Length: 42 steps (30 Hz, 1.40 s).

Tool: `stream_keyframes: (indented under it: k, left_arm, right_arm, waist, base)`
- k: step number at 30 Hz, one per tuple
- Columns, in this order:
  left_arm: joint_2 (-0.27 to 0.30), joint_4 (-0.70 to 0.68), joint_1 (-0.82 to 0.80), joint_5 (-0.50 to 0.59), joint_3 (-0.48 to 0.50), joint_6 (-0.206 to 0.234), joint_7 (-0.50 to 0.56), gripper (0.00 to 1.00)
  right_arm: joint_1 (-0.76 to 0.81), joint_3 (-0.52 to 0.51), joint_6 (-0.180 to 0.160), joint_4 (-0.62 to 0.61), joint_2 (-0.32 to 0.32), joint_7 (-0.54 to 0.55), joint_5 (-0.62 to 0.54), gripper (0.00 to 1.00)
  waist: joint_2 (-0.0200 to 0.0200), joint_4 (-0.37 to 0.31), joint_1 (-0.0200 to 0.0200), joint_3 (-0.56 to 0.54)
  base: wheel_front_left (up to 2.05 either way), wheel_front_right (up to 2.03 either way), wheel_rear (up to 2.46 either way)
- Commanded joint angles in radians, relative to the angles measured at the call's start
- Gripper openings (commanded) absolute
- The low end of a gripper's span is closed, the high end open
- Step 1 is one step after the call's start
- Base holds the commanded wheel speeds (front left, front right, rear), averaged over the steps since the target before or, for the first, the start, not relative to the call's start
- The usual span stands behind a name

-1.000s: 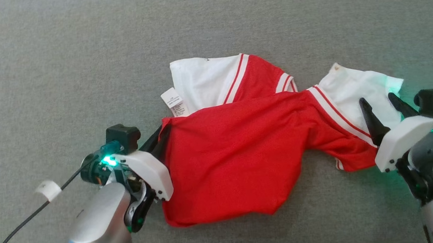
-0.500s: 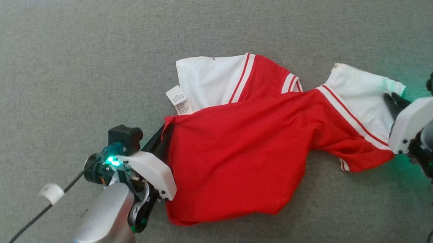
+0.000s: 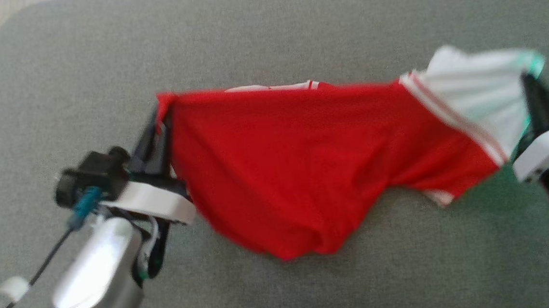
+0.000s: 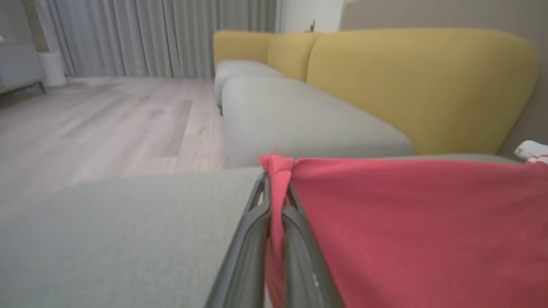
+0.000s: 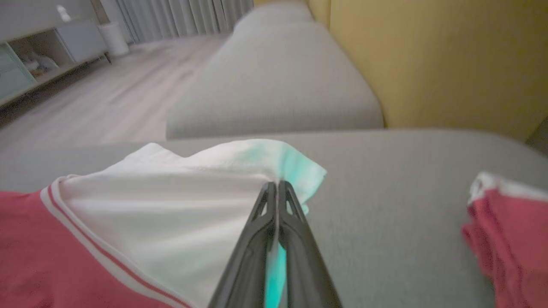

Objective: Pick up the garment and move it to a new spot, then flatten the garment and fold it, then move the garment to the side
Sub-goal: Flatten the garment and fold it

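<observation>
Looking down in the head view, you see the red garment (image 3: 304, 166), white with red stripes at one end, strung between your two grippers over a grey sofa cushion (image 3: 266, 29). Its middle sags low; whether it touches the cushion you cannot tell. Your left gripper (image 3: 160, 117) is pinched tight on the red corner at one end, and your right gripper (image 3: 530, 89) is clamped on the white end opposite. This view gives you the full span of the cloth, though blurred. The left wrist view adds the close grip: both fingers pressed together with red fabric between them and a small tuft poking past the tips. Beyond them are a yellow backrest (image 4: 419, 85), pale wooden floor (image 4: 107, 124) and grey curtains (image 4: 150, 34). The right wrist view shows the fingers closed on white cloth tinted green, and a red and white bunch (image 5: 505, 231) lying on the cushion at the right edge.
</observation>
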Motion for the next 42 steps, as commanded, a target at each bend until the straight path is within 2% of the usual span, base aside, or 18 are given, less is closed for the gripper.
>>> stream_keyframes:
  k: [1, 6, 13, 17, 21, 24, 28, 32, 36, 38, 42]
  left_arm:
    - [0.051, -0.068, -0.015, 0.014, 0.061, 0.023, -0.018, 0.0]
    - [0.113, -0.293, -0.001, 0.054, 0.111, 0.094, -0.031, 0.0]
    - [0.228, -0.6, -0.05, 0.121, 0.21, 0.178, 0.013, 0.0]
    - [0.277, -0.729, -0.096, 0.141, 0.259, 0.21, 0.071, 0.0]
    - [0.295, -0.766, -0.123, 0.136, 0.273, 0.214, 0.112, 0.0]
    - [0.29, -0.757, -0.148, 0.113, 0.262, 0.198, 0.141, 0.0]
    - [0.235, -0.638, -0.191, 0.032, 0.228, 0.142, 0.153, 0.0]
    - [0.153, -0.39, -0.271, -0.059, 0.198, 0.05, 0.131, 0.0]
    - [0.061, -0.089, -0.402, -0.116, 0.196, -0.041, 0.063, 0.0]
    - [0.014, 0.048, -0.475, -0.15, 0.215, -0.077, 0.022, 0.0]
    - [-0.039, 0.274, -0.628, -0.152, 0.235, -0.125, -0.042, 0.0]
  right_arm:
    - [-0.016, 0.001, -0.002, -0.08, -0.026, -0.02, -0.007, 0.0]
    - [-0.032, -0.007, -0.002, -0.328, -0.033, -0.037, -0.028, 0.0]
    - [-0.135, -0.072, -0.002, -0.653, -0.079, 0.033, -0.054, 0.0]
    - [-0.21, -0.111, -0.002, -0.744, -0.112, 0.096, -0.05, 0.0]
    - [-0.257, -0.129, -0.002, -0.752, -0.128, 0.132, -0.034, 0.0]
    - [-0.295, -0.129, -0.002, -0.698, -0.142, 0.158, -0.006, 0.0]
    - [-0.361, -0.086, -0.002, -0.539, -0.159, 0.162, 0.041, 0.0]
    - [-0.462, -0.002, -0.002, -0.322, -0.155, 0.135, 0.07, 0.0]
    - [-0.623, 0.074, -0.002, -0.089, -0.124, 0.081, 0.08, 0.0]
    - [-0.712, 0.098, -0.002, 0.016, -0.101, 0.036, 0.089, 0.0]
    - [-0.871, 0.131, -0.002, 0.214, -0.054, -0.047, 0.113, 0.0]
  waist:
    - [0.0, -0.002, 0.0, -0.021]
    - [0.0, -0.011, 0.0, -0.069]
    - [0.0, -0.013, 0.0, -0.115]
    - [0.0, -0.014, 0.0, -0.125]
    - [0.0, -0.018, 0.0, -0.126]
    - [0.0, -0.022, 0.0, -0.116]
    - [0.0, -0.028, 0.0, -0.091]
    - [0.0, -0.034, 0.0, -0.072]
    - [0.0, -0.042, 0.0, -0.059]
    - [0.0, -0.048, 0.0, -0.058]
    - [0.0, -0.061, 0.0, -0.056]
  base:
    - [0.0, 0.0, 0.0]
    - [0.0, 0.0, 0.0]
    - [0.0, 0.0, 0.0]
    - [0.0, 0.0, 0.0]
    - [0.0, 0.0, 0.0]
    - [0.0, 0.0, 0.0]
    - [0.0, 0.0, 0.0]
    - [0.0, 0.0, 0.0]
    - [0.0, 0.0, 0.0]
    - [0.0, 0.0, 0.0]
    - [0.0, 0.0, 0.0]
